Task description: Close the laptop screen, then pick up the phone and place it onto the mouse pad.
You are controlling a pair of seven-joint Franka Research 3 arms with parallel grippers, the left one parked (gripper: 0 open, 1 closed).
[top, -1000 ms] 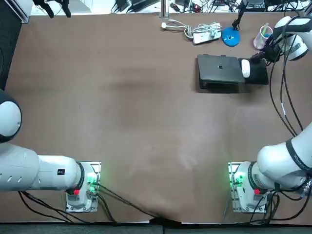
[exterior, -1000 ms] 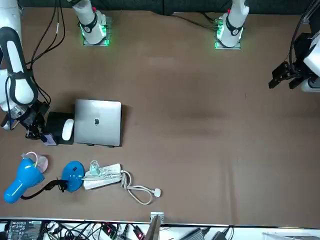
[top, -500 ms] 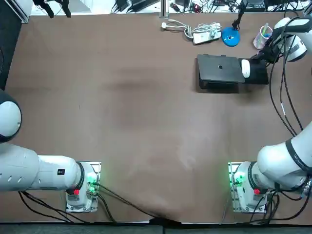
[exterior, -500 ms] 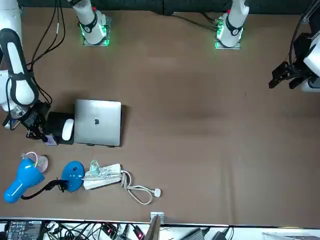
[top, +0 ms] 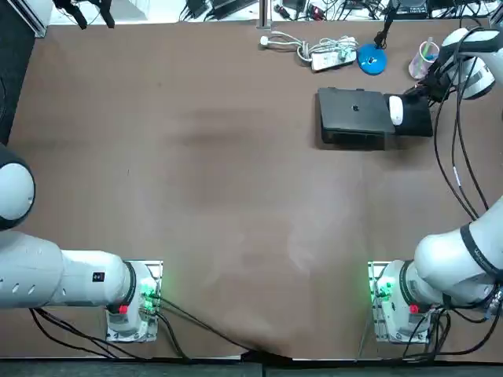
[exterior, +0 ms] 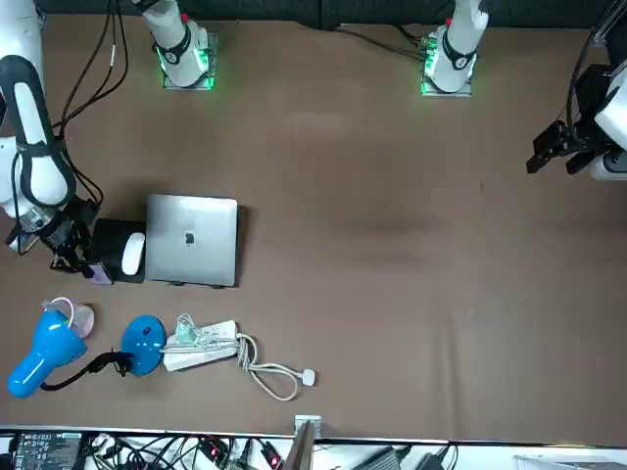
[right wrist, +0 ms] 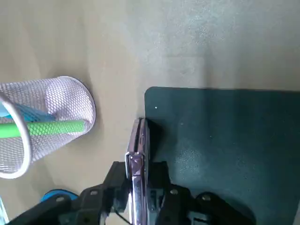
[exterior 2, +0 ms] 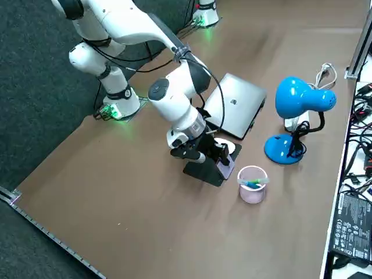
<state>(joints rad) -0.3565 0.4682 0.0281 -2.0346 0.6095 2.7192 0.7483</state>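
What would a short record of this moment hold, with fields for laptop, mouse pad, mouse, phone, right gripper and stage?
laptop: closed, lid flat
mouse pad: dark, beside the laptop
mouse: white, on the pad
phone: held on edge at the pad's border
right gripper: shut on the phone, near the mesh cup
stage: laptop done; phone not yet laid flat

Right arm (exterior 2: pixel 172 102) far outstretched, right pincer (right wrist: pixel 137 177) low at its end, 2 fingers (right wrist: pixel 161 180) tight on phone (right wrist: pixel 139 135).
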